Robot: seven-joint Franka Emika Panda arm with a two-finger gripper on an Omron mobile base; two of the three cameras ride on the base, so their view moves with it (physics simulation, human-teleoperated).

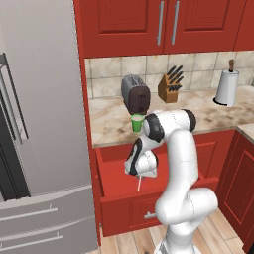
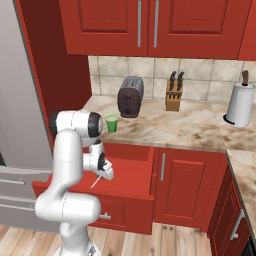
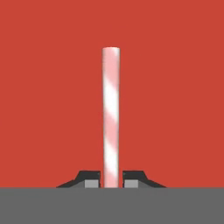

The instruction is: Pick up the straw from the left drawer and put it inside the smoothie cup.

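The gripper (image 3: 111,179) has its 2 dark fingertips (image 3: 89,178) close to the straw (image 3: 110,113), 1 on each side, with a thin gap showing between pads and stem. The straw runs straight out from between them, a thin round tube with soft pink and white spiral stripes and a flat cut end. Behind it lies the plain, flat red floor of the left drawer (image 3: 43,87), matte and without grain.

From the left base view the gripper (image 1: 139,174) hangs over the open left drawer (image 1: 110,196), and the straw (image 1: 139,184) shows as a fine pale stick pointing down from it towards the drawer. The right base view gives the same: gripper (image 2: 103,173), straw (image 2: 95,182) slanting down and leftward, over the shallow box of the left drawer (image 2: 131,175) with its low walls.

The smoothie cup (image 1: 137,123) stands on the mottled beige stone counter (image 1: 208,116) just in front of a rounded dark toaster (image 1: 135,93); it is bright green, tapered, with a pale rim. To the right are a wooden knife block (image 1: 170,85) and a white paper-towel roll (image 1: 227,87) on an upright holder.
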